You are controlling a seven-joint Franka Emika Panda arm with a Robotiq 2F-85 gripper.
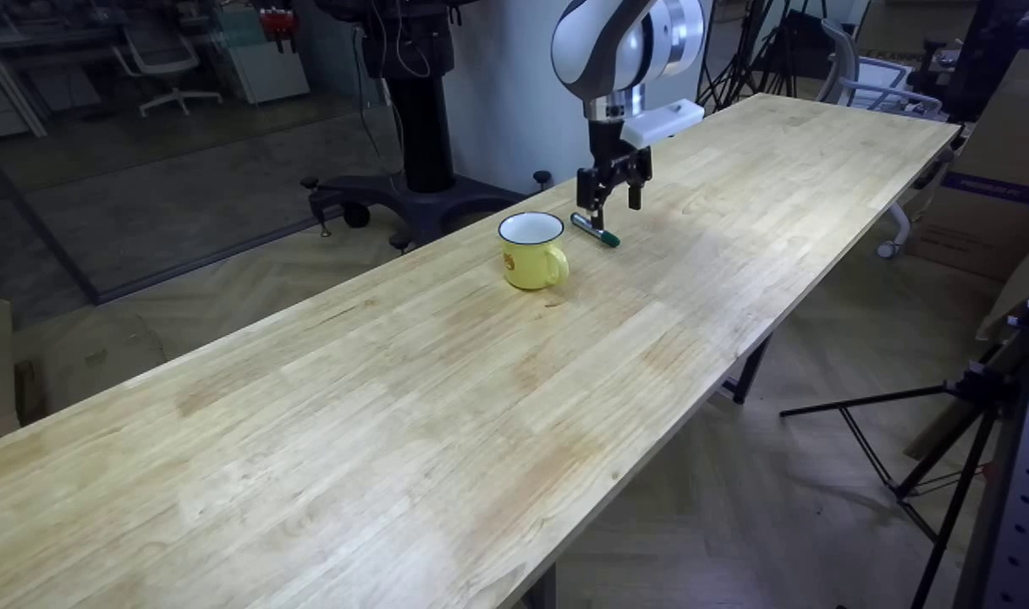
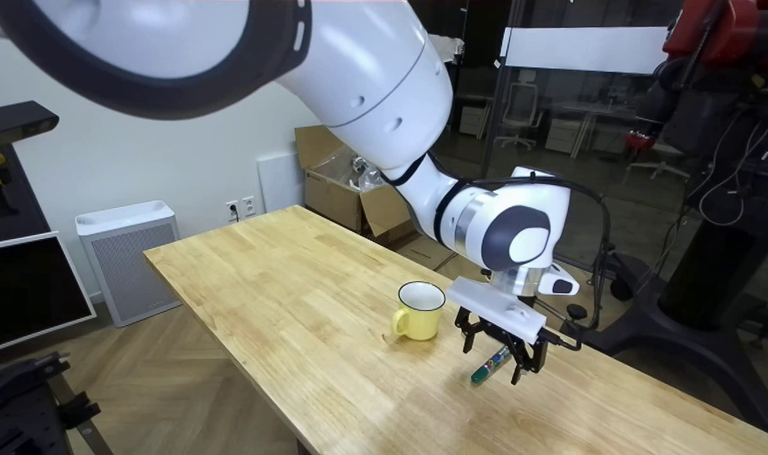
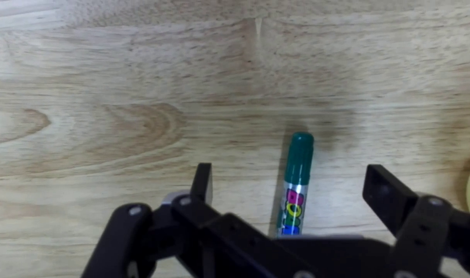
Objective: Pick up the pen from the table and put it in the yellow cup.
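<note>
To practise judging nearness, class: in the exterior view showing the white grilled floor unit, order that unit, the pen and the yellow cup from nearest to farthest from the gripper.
1. Pen, on the table, just below the gripper.
2. Yellow cup, upright, left of the gripper in the picture.
3. White grilled floor unit, beyond the table, far left.
</note>
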